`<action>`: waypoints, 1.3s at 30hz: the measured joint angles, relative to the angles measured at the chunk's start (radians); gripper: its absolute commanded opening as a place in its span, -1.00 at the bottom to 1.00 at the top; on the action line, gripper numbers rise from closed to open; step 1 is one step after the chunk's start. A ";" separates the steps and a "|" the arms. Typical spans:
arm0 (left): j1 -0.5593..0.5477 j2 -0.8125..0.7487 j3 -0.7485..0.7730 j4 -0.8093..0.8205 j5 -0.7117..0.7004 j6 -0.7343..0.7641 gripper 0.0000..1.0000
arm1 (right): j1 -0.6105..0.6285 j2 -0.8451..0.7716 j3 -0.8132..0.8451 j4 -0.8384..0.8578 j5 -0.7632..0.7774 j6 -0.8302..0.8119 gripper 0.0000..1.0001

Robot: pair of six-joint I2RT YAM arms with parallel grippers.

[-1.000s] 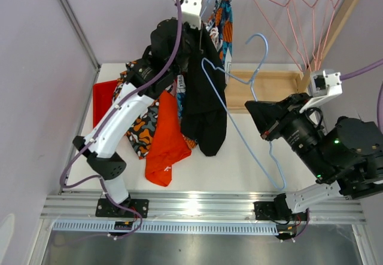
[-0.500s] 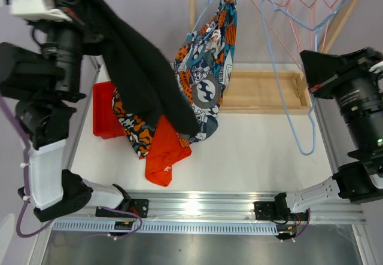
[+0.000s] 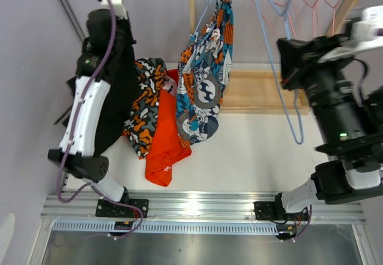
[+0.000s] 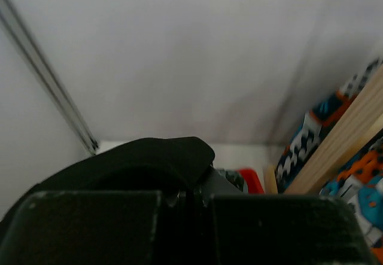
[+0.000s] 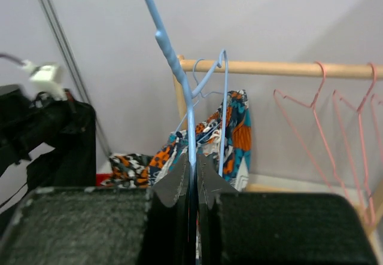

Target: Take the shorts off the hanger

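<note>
**A:** Two pairs lie on the tabletop (image 3: 251,151), the plain orange shorts (image 3: 164,145) and the blotched shorts (image 3: 143,103). Where are the black shorts (image 3: 116,97)?

**B:** Hanging from the left arm (image 3: 84,115), left jaws pressed together on the cloth. Right jaws pinch the bare blue hanger (image 5: 173,61) by its wire.

**A:** Risk?

**B:** The blue printed shorts (image 3: 206,85) hang from the rail (image 5: 287,69). A swinging hanger could snag them, or the black cloth could cling to the arm on release

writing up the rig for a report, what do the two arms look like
Both mix white shells with black joints. The left arm has a purple cable running along it; the right arm has a thick black ribbed section with a small green light.
</note>
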 measured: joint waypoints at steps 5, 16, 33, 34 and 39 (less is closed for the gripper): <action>0.041 0.154 -0.042 -0.025 0.109 -0.061 -1.00 | -0.100 0.107 0.032 -0.164 -0.058 -0.021 -1.00; 0.091 0.199 -0.221 0.087 0.172 -0.122 -0.52 | -0.870 0.155 -0.030 -0.652 -0.679 0.493 -1.00; 0.119 0.204 -0.312 0.063 0.202 -0.188 0.99 | -1.325 0.393 -0.023 -0.581 -1.219 0.836 -1.00; 0.119 0.187 -0.334 0.064 0.202 -0.192 0.99 | -1.334 0.413 -0.006 -0.573 -1.223 0.842 -1.00; 0.111 0.031 -0.491 0.075 0.199 -0.198 0.99 | -1.378 0.450 0.017 -0.530 -1.244 0.878 -1.00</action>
